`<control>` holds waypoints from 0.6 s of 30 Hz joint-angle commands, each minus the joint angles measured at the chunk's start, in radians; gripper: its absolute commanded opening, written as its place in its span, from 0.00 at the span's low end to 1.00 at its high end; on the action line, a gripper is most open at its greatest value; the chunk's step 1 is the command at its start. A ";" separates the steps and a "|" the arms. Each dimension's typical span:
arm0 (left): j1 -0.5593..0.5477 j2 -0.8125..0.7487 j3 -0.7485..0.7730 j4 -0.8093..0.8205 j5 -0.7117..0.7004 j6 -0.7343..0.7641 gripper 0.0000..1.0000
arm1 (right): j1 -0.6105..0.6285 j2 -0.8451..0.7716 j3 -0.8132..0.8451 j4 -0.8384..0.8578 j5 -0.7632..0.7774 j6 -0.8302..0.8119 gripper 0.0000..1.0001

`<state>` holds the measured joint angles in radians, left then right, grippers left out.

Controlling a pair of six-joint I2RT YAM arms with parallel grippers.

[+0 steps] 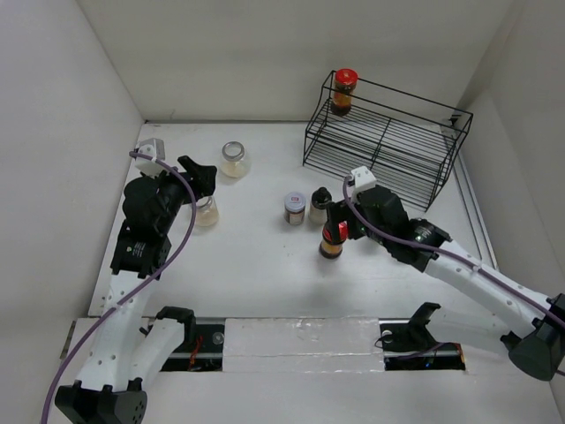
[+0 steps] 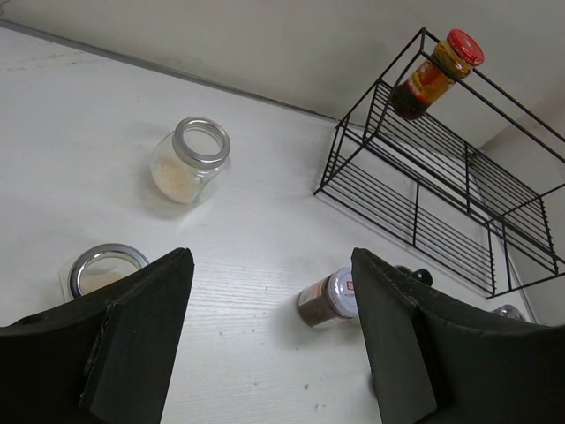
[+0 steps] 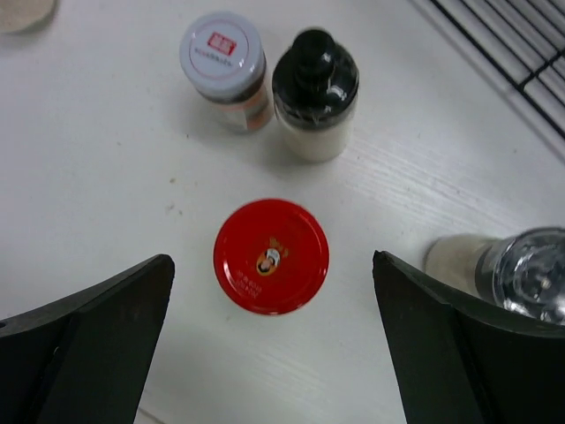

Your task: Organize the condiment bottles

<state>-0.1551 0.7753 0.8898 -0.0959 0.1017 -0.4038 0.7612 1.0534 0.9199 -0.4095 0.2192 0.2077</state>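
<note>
A dark jar with a red lid (image 1: pixel 332 240) stands on the table, and my open right gripper (image 1: pixel 340 225) hovers over it. In the right wrist view the red lid (image 3: pixel 271 256) lies between the spread fingers, untouched, with the gripper (image 3: pixel 274 344) empty. Behind it stand a white-lidded spice jar (image 3: pixel 225 66) and a black-capped shaker (image 3: pixel 315 93); a silver-capped shaker (image 3: pixel 521 269) is at the right. A second red-lidded jar (image 1: pixel 344 91) sits on the rack's top shelf. My left gripper (image 1: pixel 201 177) is open and empty between two clear glass jars (image 1: pixel 234 159) (image 1: pixel 206 210).
The black wire rack (image 1: pixel 388 146) stands at the back right, its lower shelf bare. White walls close in the table on the left, back and right. The left wrist view shows the rack (image 2: pixel 441 177) and the spice jar (image 2: pixel 331 300) ahead.
</note>
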 commanded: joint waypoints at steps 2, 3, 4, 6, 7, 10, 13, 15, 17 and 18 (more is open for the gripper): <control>0.005 -0.005 0.000 0.024 0.006 -0.007 0.69 | 0.024 -0.001 -0.029 -0.123 0.058 0.073 1.00; 0.005 -0.005 0.000 0.024 0.006 -0.007 0.69 | 0.024 -0.001 -0.029 -0.123 0.043 0.073 1.00; 0.005 -0.005 0.000 0.024 0.006 -0.007 0.69 | 0.024 0.025 -0.029 -0.114 0.022 0.073 1.00; 0.005 -0.005 0.000 0.033 0.015 -0.007 0.69 | 0.036 0.049 -0.018 -0.103 0.003 0.073 1.00; 0.005 -0.005 0.000 0.033 0.015 -0.007 0.69 | 0.049 0.063 0.000 -0.103 0.003 0.073 1.00; 0.005 -0.005 0.000 0.033 0.015 -0.007 0.69 | 0.049 0.120 0.013 -0.103 0.032 0.064 1.00; 0.005 -0.005 0.000 0.033 0.027 -0.007 0.69 | 0.049 0.143 0.013 -0.046 0.042 0.042 1.00; 0.005 -0.005 0.000 0.033 0.027 -0.007 0.69 | 0.049 0.178 0.013 -0.022 0.042 0.032 0.98; 0.005 0.004 0.000 0.033 0.027 -0.007 0.69 | 0.049 0.198 0.013 -0.012 0.042 0.032 0.94; 0.005 0.004 0.000 0.033 0.036 -0.007 0.69 | 0.049 0.209 0.013 -0.012 0.042 0.032 0.88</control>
<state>-0.1551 0.7773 0.8898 -0.0959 0.1143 -0.4053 0.8009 1.2457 0.8951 -0.4824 0.2405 0.2501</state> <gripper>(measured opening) 0.691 0.901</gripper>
